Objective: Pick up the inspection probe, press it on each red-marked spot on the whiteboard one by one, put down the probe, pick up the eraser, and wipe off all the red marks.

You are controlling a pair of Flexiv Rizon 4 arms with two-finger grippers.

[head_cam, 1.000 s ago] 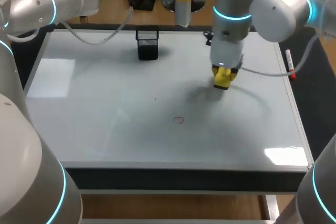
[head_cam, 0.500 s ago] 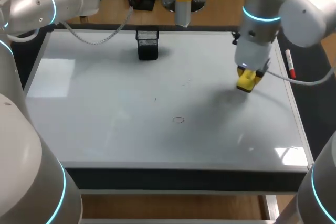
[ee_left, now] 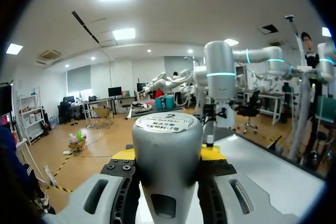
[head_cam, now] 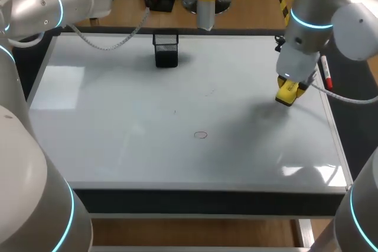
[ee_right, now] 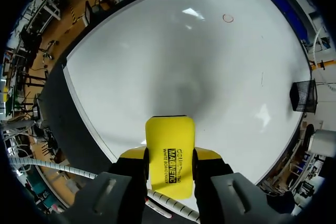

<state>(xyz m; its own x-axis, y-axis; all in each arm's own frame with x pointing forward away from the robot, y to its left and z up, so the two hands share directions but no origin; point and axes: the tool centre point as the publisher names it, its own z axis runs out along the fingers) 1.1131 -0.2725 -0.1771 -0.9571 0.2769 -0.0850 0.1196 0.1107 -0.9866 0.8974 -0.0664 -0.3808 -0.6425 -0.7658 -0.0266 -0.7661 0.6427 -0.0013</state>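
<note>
Head view: your right pincer [head_cam: 287,94] is hanging over the white whiteboard counter [head_cam: 118,116], right side, well apart from the small red ring mark [head_cam: 201,135]. Left wrist view: your left pincer [ee_left: 167,154] is clasping the grey cylindrical probe [ee_left: 167,140]. Right wrist view is adding detail: the right pincer is gripping a flat yellow black-lettered eraser [ee_right: 169,140].

White-topped bench [head_cam: 207,200], black border at front and sides. Bright glare patch [head_cam: 316,173] near front right corner; fainter sheen [head_cam: 56,87] along left side.
</note>
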